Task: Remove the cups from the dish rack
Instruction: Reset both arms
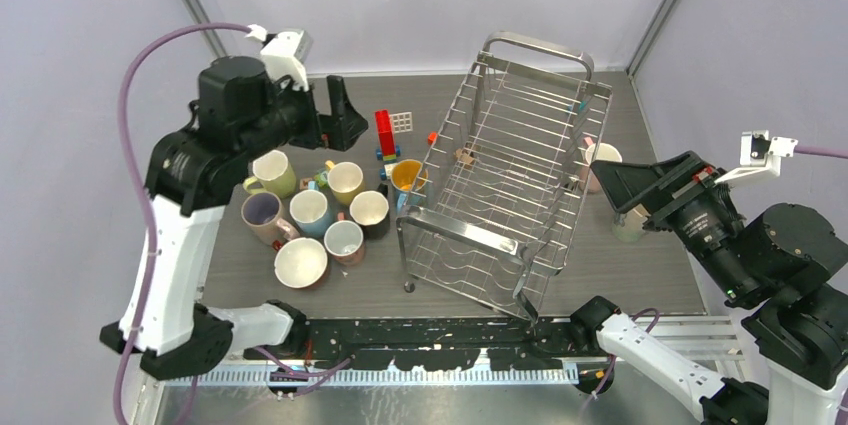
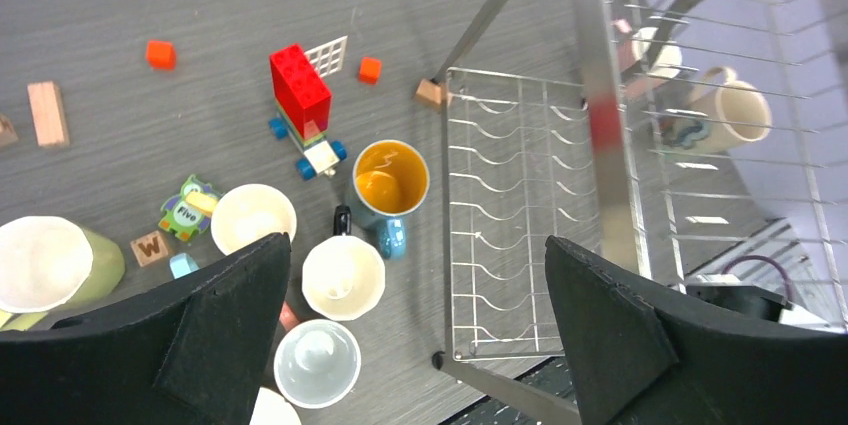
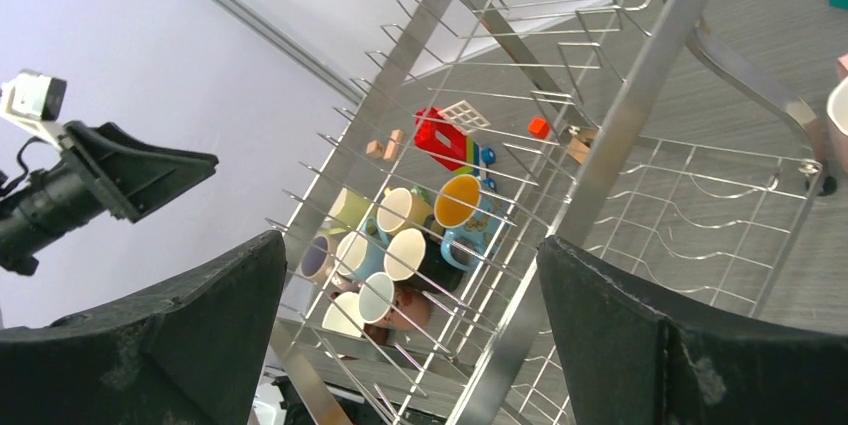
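The dish rack (image 1: 460, 235) stands in the middle of the table, and I see no cup inside it. Several cups (image 1: 310, 212) are grouped upright on the table to its left, with a blue cup with an orange inside (image 1: 407, 177) closest to the rack. A pink cup (image 1: 602, 155) and a cream cup (image 2: 735, 115) stand right of the rack. My left gripper (image 1: 345, 117) hangs open above the left group, holding nothing; in the left wrist view it (image 2: 415, 295) frames a black cup with a cream inside (image 2: 343, 277). My right gripper (image 1: 615, 195) is open beside the rack's right wall (image 3: 620, 135).
Toy blocks lie behind the cups: a red brick tower on wheels (image 1: 385, 133), a white grid piece (image 1: 401, 122), an orange cube (image 2: 160, 54) and a wooden block (image 2: 48, 113). A small wooden block (image 1: 465, 157) shows through the rack wires. Tent walls enclose the table.
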